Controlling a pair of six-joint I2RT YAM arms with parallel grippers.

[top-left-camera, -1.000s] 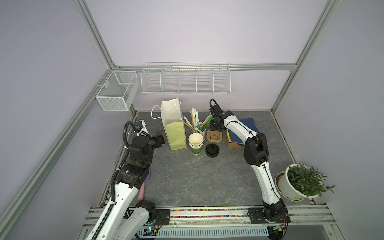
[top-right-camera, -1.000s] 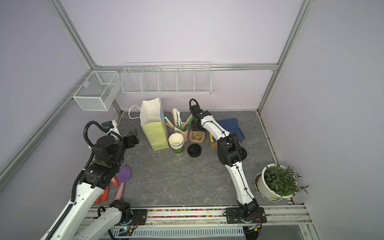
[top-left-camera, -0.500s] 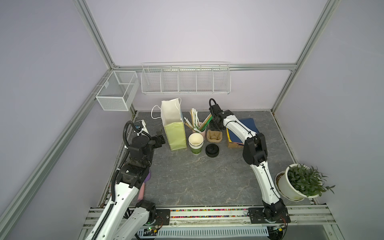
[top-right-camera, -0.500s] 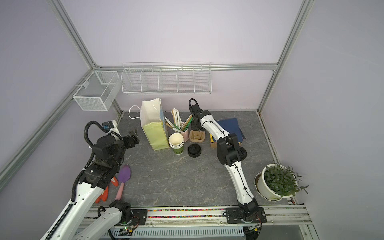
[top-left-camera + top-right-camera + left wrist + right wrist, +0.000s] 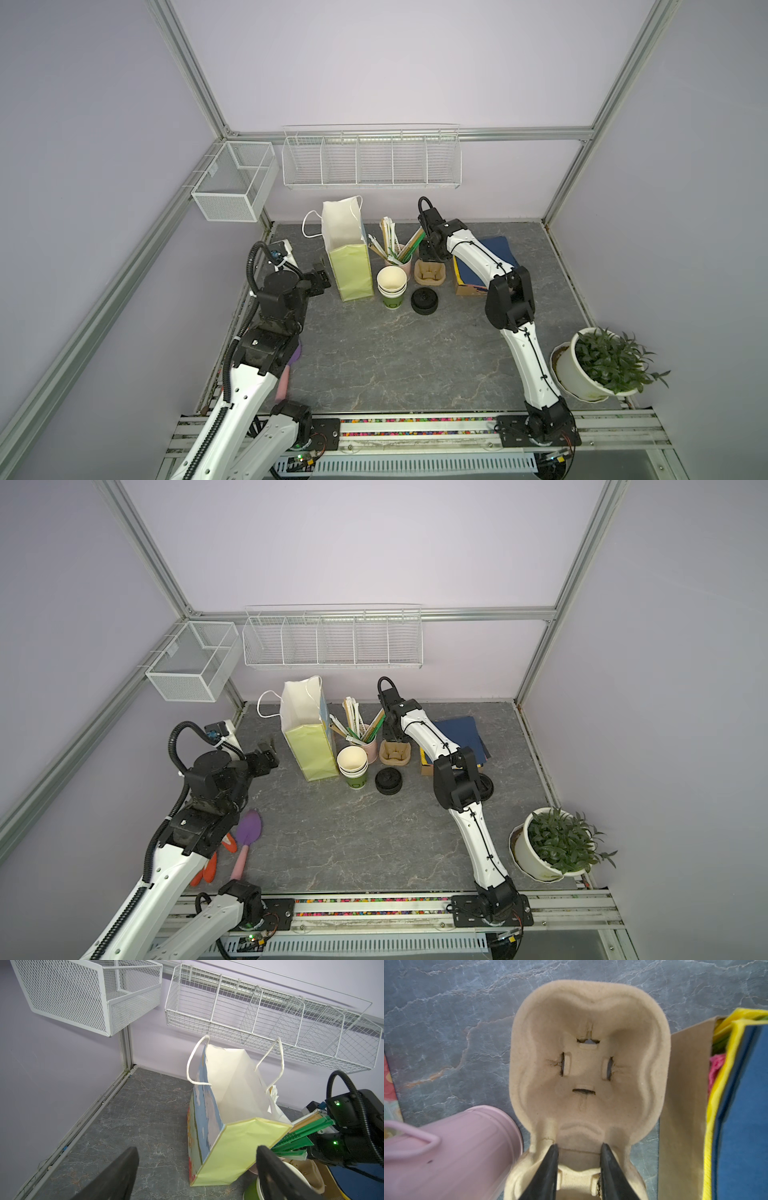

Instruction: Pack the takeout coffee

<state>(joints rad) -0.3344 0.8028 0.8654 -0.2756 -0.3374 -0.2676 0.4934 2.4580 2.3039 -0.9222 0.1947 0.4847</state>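
**Desk:** Where's the takeout coffee (image 5: 486, 789)?

**Me:** Mostly hidden from me. In a top view only a dark round edge shows past the right arm's elbow (image 5: 455, 783), well apart from the right pincer (image 5: 579, 1146), back along its own arm. I can't make out the green paper below that edge.

**Desk:** And that pincer?

**Me:** Its jaws sit close together on the pulp cup carrier (image 5: 588, 1068), pinching the bridge between the two wells. Both fingers (image 5: 548, 1172) press against the pulp. The far well opens just beyond the tips. A pink pot (image 5: 452, 1147) stands just beside the pincer on one flank, and a cardboard box (image 5: 683, 1095) with a blue folder (image 5: 745, 1105) on top stands on the other (both near, the pincer touching neither).

**Desk:** The loose stock?

**Me:** Past the carrier from the pincer, toward the arm bases, I see the stack of black lids (image 5: 424, 300) and, just beside it, the stack of lidless green cups (image 5: 390, 286).

**Desk:** Left side?

**Me:** The left pincer (image 5: 197, 1148) stands wide apart, gripping nothing, with the paper bag (image 5: 239, 1142) upright and open-mouthed just ahead of it — one finger (image 5: 276, 1174) overlaps the bag's yellow-green end in my wrist view, though I can't tell whether it touches.
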